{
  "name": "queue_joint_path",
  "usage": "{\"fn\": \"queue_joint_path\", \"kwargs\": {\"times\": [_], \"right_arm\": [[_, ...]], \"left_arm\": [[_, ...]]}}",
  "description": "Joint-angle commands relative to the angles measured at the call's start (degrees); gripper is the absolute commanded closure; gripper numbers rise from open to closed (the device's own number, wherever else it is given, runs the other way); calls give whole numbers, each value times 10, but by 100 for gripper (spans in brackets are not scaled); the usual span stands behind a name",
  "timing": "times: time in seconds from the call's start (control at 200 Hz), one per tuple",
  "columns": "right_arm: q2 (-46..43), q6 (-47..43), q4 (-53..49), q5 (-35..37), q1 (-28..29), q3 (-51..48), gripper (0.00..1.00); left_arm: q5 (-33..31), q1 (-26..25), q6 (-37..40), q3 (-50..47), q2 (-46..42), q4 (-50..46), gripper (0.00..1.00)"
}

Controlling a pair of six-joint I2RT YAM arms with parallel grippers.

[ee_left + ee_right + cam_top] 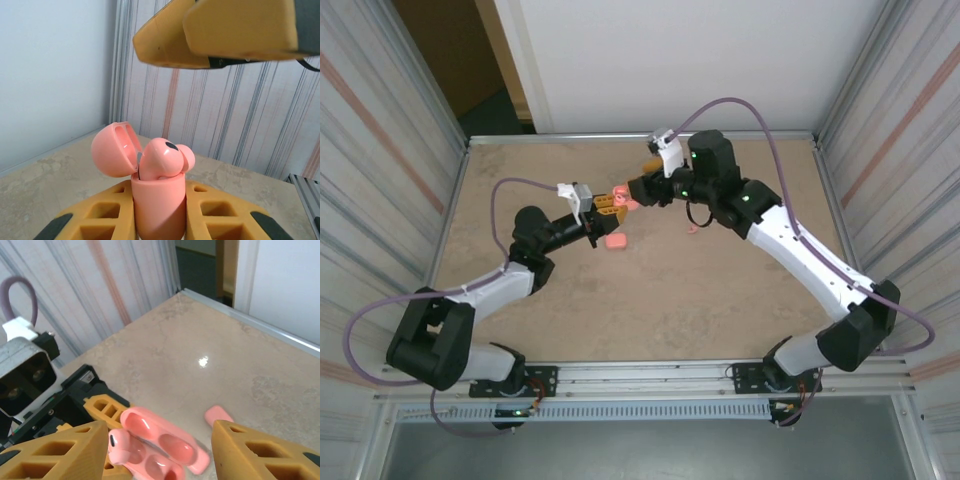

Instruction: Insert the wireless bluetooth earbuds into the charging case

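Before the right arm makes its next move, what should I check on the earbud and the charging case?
1. Left fingers clamped on the charging case: ok.
2. Lid open: ok.
3. Right fingers apart and off the earbud: ok.
4. Earbud fully down in its socket: cannot tell; its head stands above the rim.
5. Table cleared of loose pieces: not ok, a pink piece lies near the case.

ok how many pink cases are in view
2: an open case clamped upright in the left fingers, and a second case lying on the table nearby. The arms may hide others.
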Motion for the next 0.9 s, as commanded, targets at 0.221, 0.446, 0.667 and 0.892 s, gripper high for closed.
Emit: {"fn": "queue_joint_path", "kwargs": {"times": [0.221, 0.446, 0.667, 0.892], "right_arm": [[-21, 34, -18, -52, -10, -10, 37], [-5, 13, -37, -40, 9, -8, 25], [16, -13, -66, 11, 30, 5, 11], [27, -18, -75, 52, 34, 8, 5]], "left_arm": [[-5, -3, 14, 9, -23, 2, 100], [-5, -3, 15, 14, -24, 2, 100], [-5, -3, 15, 14, -26, 0, 100], [-4, -4, 17, 14, -30, -3, 100]]}}
